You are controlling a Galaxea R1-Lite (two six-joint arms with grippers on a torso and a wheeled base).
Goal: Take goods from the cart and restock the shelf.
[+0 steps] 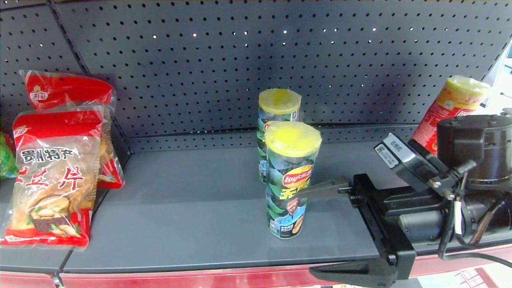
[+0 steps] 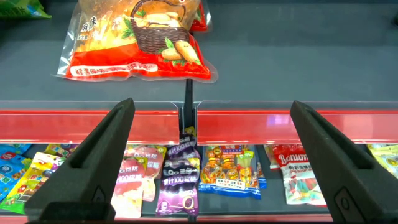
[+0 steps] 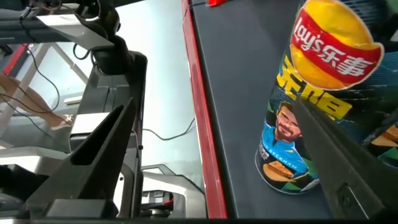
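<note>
Two green chip cans with yellow lids stand upright on the dark shelf (image 1: 192, 208), one (image 1: 291, 180) in front and one (image 1: 279, 105) right behind it. My right gripper (image 1: 338, 230) is open at the shelf's front right. Its far finger (image 1: 324, 188) lies against the front can's right side, and the near finger (image 1: 352, 272) hangs over the shelf's front edge. In the right wrist view the front can (image 3: 311, 93) stands upright, partly behind one finger (image 3: 339, 158), with nothing in the gap. My left gripper (image 2: 211, 168) is open and holds nothing, facing the shelf's red front rail (image 2: 261, 121).
Two red snack bags (image 1: 52, 176) lean at the shelf's left, with a green bag (image 1: 6, 156) beyond them. A red can (image 1: 452, 106) with a yellow lid tilts at the far right behind my right arm. The lower shelf holds several candy packets (image 2: 180, 180). A perforated back panel (image 1: 240, 60) closes the shelf.
</note>
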